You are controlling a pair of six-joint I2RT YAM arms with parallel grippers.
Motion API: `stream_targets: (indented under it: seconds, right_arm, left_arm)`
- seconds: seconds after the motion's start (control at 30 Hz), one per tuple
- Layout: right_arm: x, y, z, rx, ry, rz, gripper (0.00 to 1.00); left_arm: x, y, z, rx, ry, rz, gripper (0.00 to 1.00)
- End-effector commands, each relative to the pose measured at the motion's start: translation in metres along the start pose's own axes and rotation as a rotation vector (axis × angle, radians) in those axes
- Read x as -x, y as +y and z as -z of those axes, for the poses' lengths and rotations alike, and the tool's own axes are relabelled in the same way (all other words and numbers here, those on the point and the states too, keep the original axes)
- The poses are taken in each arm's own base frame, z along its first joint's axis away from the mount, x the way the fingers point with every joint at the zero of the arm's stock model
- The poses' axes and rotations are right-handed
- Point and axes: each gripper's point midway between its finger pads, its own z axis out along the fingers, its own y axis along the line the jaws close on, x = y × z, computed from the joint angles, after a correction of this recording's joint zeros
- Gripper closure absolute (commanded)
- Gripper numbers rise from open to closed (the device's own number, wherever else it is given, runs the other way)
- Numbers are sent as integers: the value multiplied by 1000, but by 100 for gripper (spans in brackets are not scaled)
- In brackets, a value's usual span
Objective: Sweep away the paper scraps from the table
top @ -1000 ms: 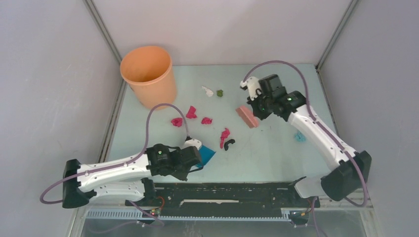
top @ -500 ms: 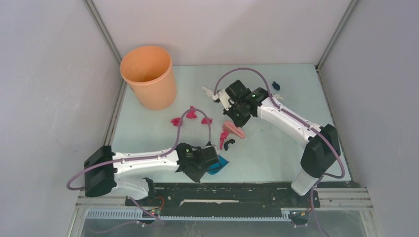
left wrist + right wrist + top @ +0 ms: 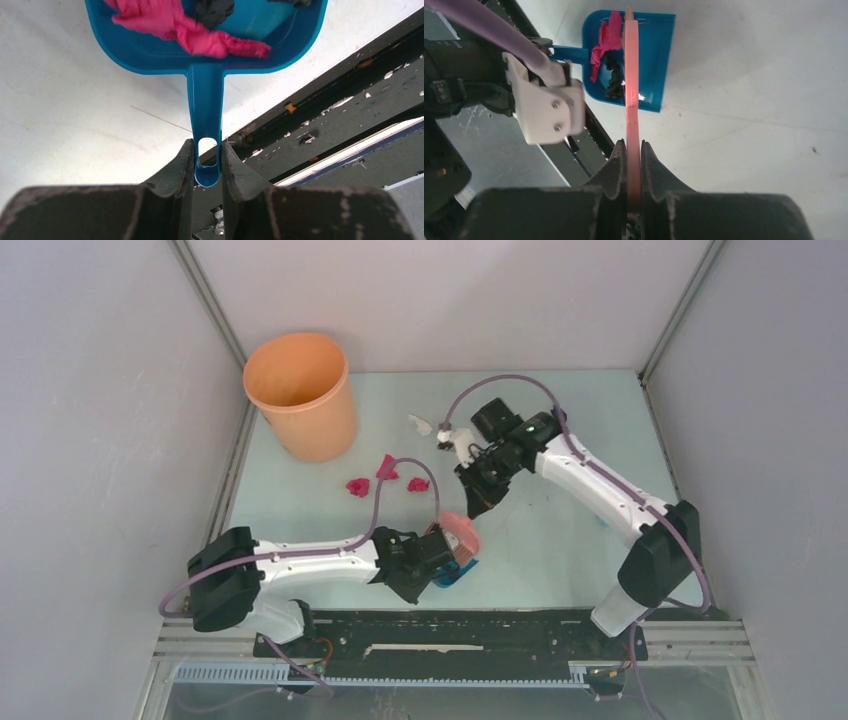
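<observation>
My left gripper (image 3: 432, 551) (image 3: 206, 150) is shut on the handle of the blue dustpan (image 3: 206, 100), which lies on the table (image 3: 540, 550) near the front edge. A magenta scrap (image 3: 190, 30) and a black scrap (image 3: 214, 9) lie inside the pan. My right gripper (image 3: 478, 500) (image 3: 633, 145) is shut on the pink brush (image 3: 631, 95), whose head (image 3: 460, 535) stands at the dustpan's mouth (image 3: 651, 60). Three magenta paper scraps (image 3: 357, 486) (image 3: 387, 468) (image 3: 418, 483) and a white one (image 3: 420, 424) lie on the table farther back.
An orange bucket (image 3: 300, 395) stands at the back left corner. Grey walls close the table on three sides. A black rail (image 3: 450, 635) runs along the near edge, just in front of the dustpan. A light blue bit (image 3: 602, 523) peeks out beside the right arm.
The right arm swung the brush from the back right down to the dustpan, pushing a magenta and a black scrap into it. The left arm slid the dustpan rightwards.
</observation>
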Motion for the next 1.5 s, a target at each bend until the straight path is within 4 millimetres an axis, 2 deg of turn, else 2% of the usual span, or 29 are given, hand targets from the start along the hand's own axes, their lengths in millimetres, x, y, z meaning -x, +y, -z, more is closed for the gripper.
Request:
stream_targets:
  seconds: [0.0,0.13,0.23,0.33,0.5,0.57,0.67,0.73,0.8,0.93,1.07,1.23,1.3,1.37,1.47]
  right_arm:
    - [-3,-25,64,-71,-106,-121,100]
    - [-32,-67,109,-200,-128,-220,100]
    - [-61,-108,145,-397,-114,-266,100]
    - [-108,-165,190,-736,-32,-305,100]
    - [-176,-219,238,-1035,55,-408,100]
    - [-202,-238,247,-1088,93,-468,100]
    - [-234,-260,248,-1108,115,-566,100]
    - [-246,-271,239,-1094,130,-602,100]
    - [-247,-275,225,-1054,121,-609,100]
    - [-229,-271,194,-956,99,-612,100]
    - [-198,-247,155,-815,79,-592,100]
    - [-165,-192,109,-582,59,-510,100]
    - [-153,-161,86,-467,55,-469,100]
    - [-146,-134,74,-355,39,-461,100]
    - [-130,-99,67,-210,-11,-469,100]
  left_arm:
    - [31,-11,7,-21,-100,-31,100]
    - [42,-19,15,-7,-152,-107,100]
    - [48,-28,17,-30,-163,-160,100]
    - [52,-43,20,-85,-144,-220,100]
    - [62,-68,29,-165,-104,-349,100]
    - [67,-71,33,-156,-76,-390,100]
    - [75,-73,35,-141,-48,-424,100]
    - [79,-76,35,-142,-37,-431,100]
    - [79,-80,31,-150,-11,-436,100]
    - [71,-80,14,-147,61,-454,100]
    - [65,-74,3,-152,113,-446,100]
    - [76,-72,-4,-164,119,-405,100]
    - [81,-74,-7,-160,113,-398,100]
    - [86,-77,-10,-158,108,-395,100]
    - [95,-85,-15,-164,107,-405,100]
